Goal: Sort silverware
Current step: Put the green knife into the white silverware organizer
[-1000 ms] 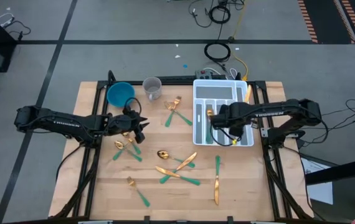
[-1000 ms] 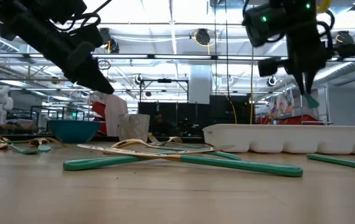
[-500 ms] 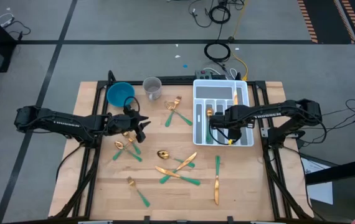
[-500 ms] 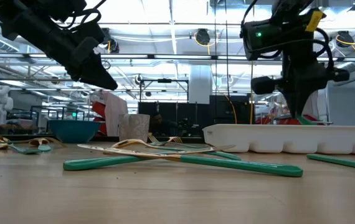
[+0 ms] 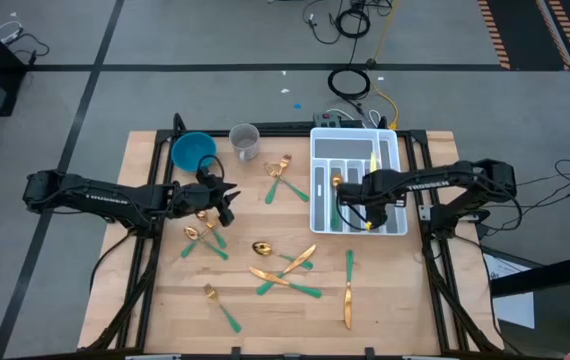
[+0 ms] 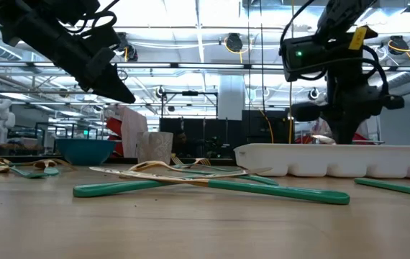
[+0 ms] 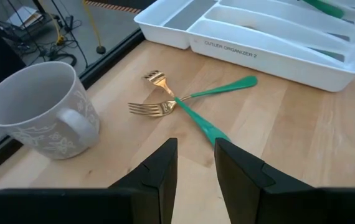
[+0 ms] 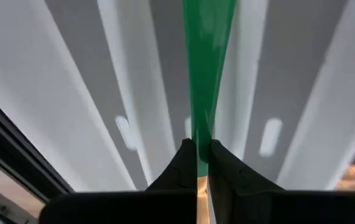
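While my left gripper (image 5: 227, 203) hovers with its fingers (image 7: 160, 171) slightly apart and holding nothing, near the blue bowl (image 5: 193, 150) and mug (image 7: 37, 111), I see two crossed forks (image 7: 176, 102) ahead of it. Loose silverware (image 5: 283, 268) lies mid-table. Farther right, my right gripper (image 8: 196, 155) is clamped on a green-handled piece (image 8: 206, 62) low inside the white organizer tray (image 5: 395, 190).

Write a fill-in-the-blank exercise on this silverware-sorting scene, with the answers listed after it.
1. The right gripper is shut on a utensil with a ____ handle.
2. That gripper is lowered into the white ____.
3. Ahead of the left gripper, two ____ lie crossed on the table.
4. The blue ____ sits beside the mug.

Answers: green; tray; forks; bowl
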`<state>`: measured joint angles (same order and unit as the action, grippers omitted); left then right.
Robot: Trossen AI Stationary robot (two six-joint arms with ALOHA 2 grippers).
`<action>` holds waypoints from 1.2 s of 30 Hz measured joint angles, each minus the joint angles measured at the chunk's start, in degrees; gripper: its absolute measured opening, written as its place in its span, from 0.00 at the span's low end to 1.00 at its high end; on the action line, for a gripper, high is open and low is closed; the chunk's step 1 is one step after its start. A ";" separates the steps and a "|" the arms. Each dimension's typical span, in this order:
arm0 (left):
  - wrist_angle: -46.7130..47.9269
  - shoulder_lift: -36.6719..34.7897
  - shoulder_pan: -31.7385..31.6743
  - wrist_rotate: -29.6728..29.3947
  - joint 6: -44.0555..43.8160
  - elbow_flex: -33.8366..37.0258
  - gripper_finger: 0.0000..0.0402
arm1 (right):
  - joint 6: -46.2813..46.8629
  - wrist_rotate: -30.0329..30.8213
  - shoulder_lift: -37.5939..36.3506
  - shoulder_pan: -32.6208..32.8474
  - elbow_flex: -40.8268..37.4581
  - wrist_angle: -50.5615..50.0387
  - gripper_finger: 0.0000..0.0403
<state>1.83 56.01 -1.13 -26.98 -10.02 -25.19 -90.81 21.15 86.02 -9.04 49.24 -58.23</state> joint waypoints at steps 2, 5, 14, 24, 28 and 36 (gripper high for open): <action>0.00 0.00 0.00 -0.04 0.00 0.00 0.29 | 0.13 -0.79 0.00 0.07 -0.94 0.67 0.00; 0.00 0.00 0.00 -0.27 0.00 0.00 0.29 | 0.14 -2.35 0.02 0.44 -2.38 1.39 0.00; 0.00 0.00 0.00 -0.52 0.00 0.00 0.29 | 0.05 -5.72 0.02 0.86 -3.67 5.02 0.00; 0.00 0.00 0.00 -0.55 0.28 0.00 0.29 | 2.12 -9.08 0.04 0.87 -3.67 4.99 0.00; 0.02 0.00 0.00 -0.55 0.27 0.00 0.29 | 3.79 -9.79 0.04 0.86 -3.67 5.29 0.00; 0.02 0.00 0.00 -0.55 0.34 0.00 0.29 | 13.22 -11.35 0.07 0.88 -3.65 6.44 0.11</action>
<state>1.85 56.01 -1.13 -27.53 -9.68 -25.19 -77.59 9.80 86.08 -8.16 45.58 -51.79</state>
